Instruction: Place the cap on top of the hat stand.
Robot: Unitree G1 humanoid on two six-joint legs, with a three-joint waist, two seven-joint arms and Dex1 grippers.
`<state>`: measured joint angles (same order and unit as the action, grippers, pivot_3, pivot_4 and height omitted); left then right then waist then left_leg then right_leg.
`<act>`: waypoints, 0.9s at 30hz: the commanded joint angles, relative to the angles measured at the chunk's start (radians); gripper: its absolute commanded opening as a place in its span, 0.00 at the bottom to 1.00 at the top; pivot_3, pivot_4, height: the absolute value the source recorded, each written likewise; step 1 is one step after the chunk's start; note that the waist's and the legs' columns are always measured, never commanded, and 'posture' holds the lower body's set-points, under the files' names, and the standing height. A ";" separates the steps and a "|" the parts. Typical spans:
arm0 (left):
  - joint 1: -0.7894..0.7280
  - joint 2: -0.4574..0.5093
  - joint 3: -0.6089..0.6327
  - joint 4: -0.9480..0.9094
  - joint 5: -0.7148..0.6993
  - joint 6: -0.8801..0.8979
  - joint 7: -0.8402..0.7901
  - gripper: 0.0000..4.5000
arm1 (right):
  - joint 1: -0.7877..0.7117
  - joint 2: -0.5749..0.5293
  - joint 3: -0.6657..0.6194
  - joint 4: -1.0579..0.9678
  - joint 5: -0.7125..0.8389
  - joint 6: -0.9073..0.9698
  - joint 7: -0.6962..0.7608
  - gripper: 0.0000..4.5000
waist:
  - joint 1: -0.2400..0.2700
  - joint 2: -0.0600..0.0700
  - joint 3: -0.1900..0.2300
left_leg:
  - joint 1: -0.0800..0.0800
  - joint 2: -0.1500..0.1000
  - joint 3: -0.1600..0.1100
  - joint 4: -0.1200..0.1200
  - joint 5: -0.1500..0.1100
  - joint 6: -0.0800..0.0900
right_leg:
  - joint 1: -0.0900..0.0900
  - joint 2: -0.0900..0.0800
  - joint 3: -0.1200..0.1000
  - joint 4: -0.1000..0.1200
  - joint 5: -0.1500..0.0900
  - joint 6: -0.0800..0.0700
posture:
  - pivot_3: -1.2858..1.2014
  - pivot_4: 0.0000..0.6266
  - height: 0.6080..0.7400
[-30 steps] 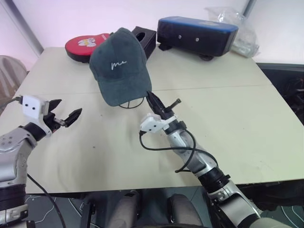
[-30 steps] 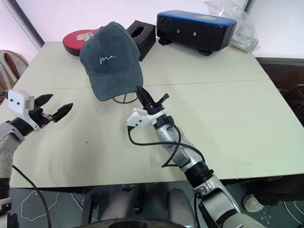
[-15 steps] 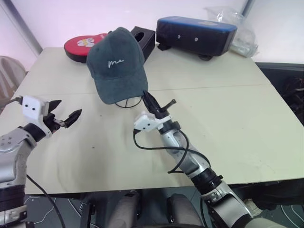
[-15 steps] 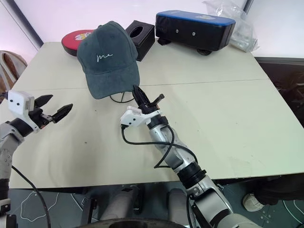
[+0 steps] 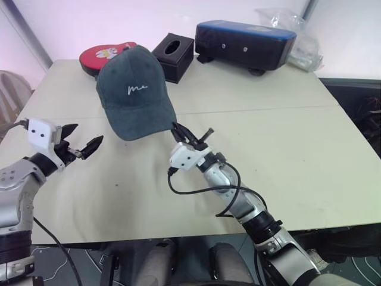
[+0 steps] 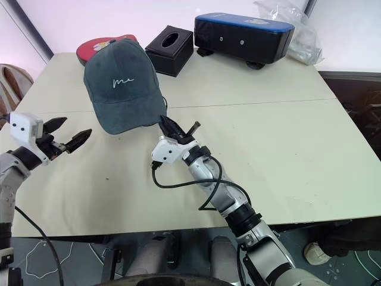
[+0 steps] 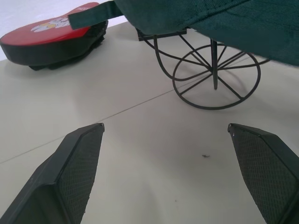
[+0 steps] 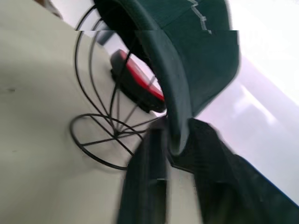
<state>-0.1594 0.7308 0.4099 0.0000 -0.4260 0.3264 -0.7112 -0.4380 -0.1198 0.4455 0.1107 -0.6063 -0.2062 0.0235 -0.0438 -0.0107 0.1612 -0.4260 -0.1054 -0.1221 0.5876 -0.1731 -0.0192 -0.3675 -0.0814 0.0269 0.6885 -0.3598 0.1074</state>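
On the cream table (image 5: 286, 143), we see the cap (image 5: 134, 95) draped over the hat stand (image 7: 210, 70), its brim between the right claw (image 6: 169, 126)'s loosening fingers; the spread left claw (image 5: 80, 146) waits well apart.

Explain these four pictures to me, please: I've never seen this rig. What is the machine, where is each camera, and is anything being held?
It is a two-armed humanoid robot. Two pictures come from its head, looking down over a pale table; the other two come from cameras on its wrists. The left gripper hangs open and empty. The right gripper has the brim of the teal cap between its fingers, with the cap sitting over the black wire hat stand. Further back lie a red case, a black tissue box and a dark blue-topped box.
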 commanded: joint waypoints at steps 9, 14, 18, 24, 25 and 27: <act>-0.016 0.013 0.017 -0.006 -0.003 -0.010 -0.001 1.00 | 0.002 -0.030 -0.003 -0.035 -0.014 -0.037 0.000 0.77 | 0.001 0.000 0.000 | 0.000 0.000 0.000 0.000 0.000 0.000 | 0.000 0.000 0.000 0.000 0.000 0.000 | 0.52 0.24 1.00; -0.019 0.012 0.015 -0.006 -0.002 -0.010 0.000 1.00 | 0.020 -0.057 -0.007 -0.034 0.010 -0.057 0.027 0.77 | 0.002 0.000 0.000 | 0.000 0.000 0.000 0.000 0.000 0.000 | 0.000 0.000 0.000 0.000 0.000 0.000 | 0.52 0.24 1.00; -0.019 0.012 0.015 -0.006 -0.002 -0.011 0.001 1.00 | 0.026 -0.072 -0.018 -0.037 0.019 -0.064 0.035 0.77 | 0.001 0.000 0.000 | 0.000 0.000 0.000 0.000 0.000 0.000 | 0.000 0.000 0.000 0.000 0.000 0.000 | 0.52 0.24 1.00; -0.026 0.011 0.007 0.000 0.004 -0.016 0.000 1.00 | 0.039 -0.087 -0.021 -0.043 0.023 -0.069 0.046 0.77 | 0.003 0.000 0.000 | 0.000 0.000 0.000 0.000 0.000 0.000 | 0.000 0.000 0.000 0.000 0.000 0.000 | 0.52 0.24 1.00; -0.028 0.012 0.006 0.002 0.004 -0.017 -0.003 1.00 | 0.042 -0.091 -0.023 -0.043 0.025 -0.071 0.048 0.77 | 0.003 0.000 0.000 | 0.000 0.000 0.000 0.000 0.000 0.000 | 0.001 0.000 0.000 0.000 0.000 0.000 | 0.52 0.24 1.00; -0.031 0.015 0.004 0.006 0.004 -0.018 -0.011 1.00 | 0.049 -0.106 -0.029 -0.045 0.028 -0.078 0.053 0.77 | 0.003 0.000 0.000 | 0.000 0.000 0.000 0.000 0.000 0.000 | 0.001 0.000 0.000 0.000 0.000 0.000 | 0.52 0.24 1.00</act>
<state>-0.1719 0.7308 0.4060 0.0083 -0.4235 0.3241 -0.7172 -0.3899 -0.2210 0.4387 0.1108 -0.6007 -0.2636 0.0751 -0.0412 -0.0109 0.1611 -0.4260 -0.1056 -0.1224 0.5878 -0.1733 -0.0189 -0.3669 -0.0815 0.0266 0.6882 -0.3598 0.1074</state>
